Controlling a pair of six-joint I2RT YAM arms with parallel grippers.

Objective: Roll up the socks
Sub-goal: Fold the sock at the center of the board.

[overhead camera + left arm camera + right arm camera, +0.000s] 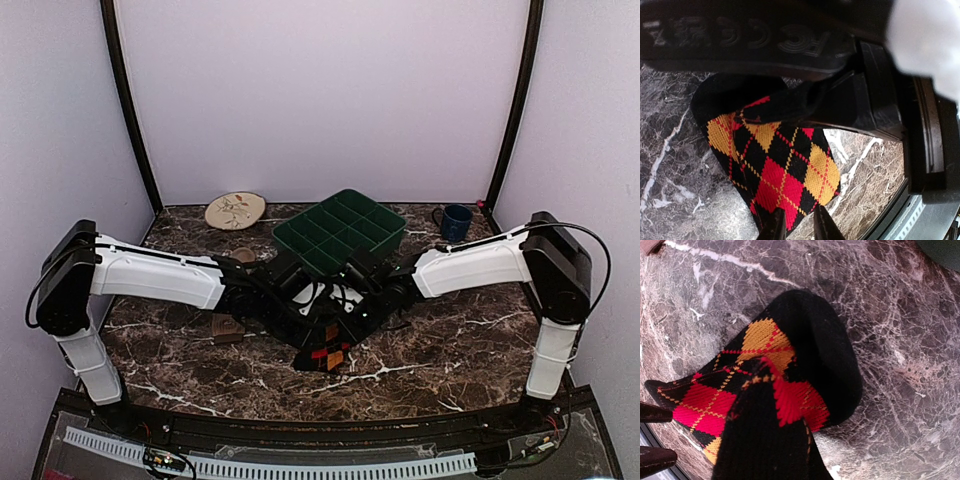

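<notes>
The black argyle sock lies on the marble table near the front middle. It fills the left wrist view and the right wrist view. My right gripper is shut on a fold of the sock. In its own view the fabric hides its fingers. My left gripper has its fingers a little apart, straddling the sock's near edge. A tan-brown piece, which looks like a wooden block, lies by the left arm, partly hidden.
A green divided tray stands at the back middle. A beige leaf plate is at the back left and a blue mug at the back right. A small brown thing lies near the plate. The table's front edge is close to the sock.
</notes>
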